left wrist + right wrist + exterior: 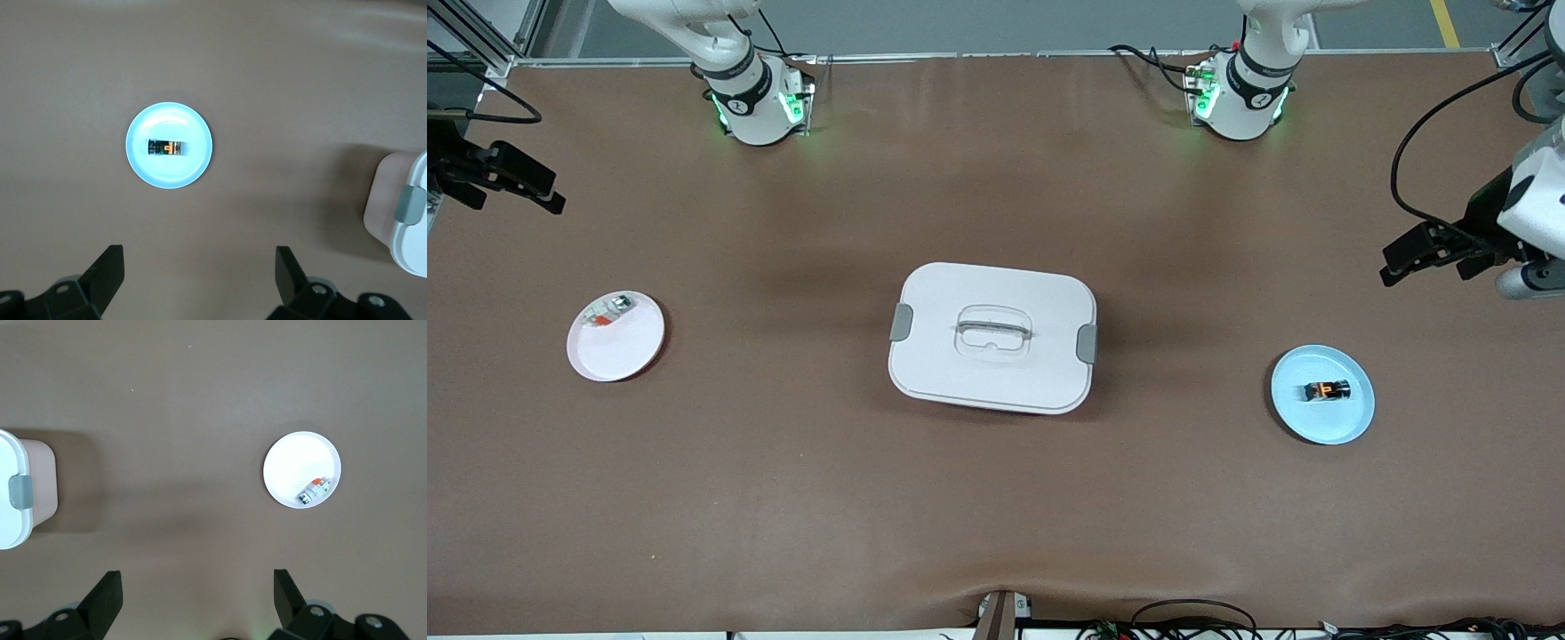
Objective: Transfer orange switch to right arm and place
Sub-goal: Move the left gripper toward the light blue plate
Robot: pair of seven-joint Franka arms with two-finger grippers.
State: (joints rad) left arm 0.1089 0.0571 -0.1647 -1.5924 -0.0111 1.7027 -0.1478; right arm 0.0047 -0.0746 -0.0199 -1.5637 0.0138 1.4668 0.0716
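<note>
The orange switch, a tiny black block with a glowing orange middle, lies on a light blue plate toward the left arm's end of the table. My left gripper hangs open and empty in the air over bare table beside that plate. At the right arm's end, my right gripper hovers over the table, open too, with nothing between its fingers.
A white plate toward the right arm's end holds a small white-grey part with a red-orange bit. A white lidded box with grey clasps stands mid-table. Cables lie along the table's front edge.
</note>
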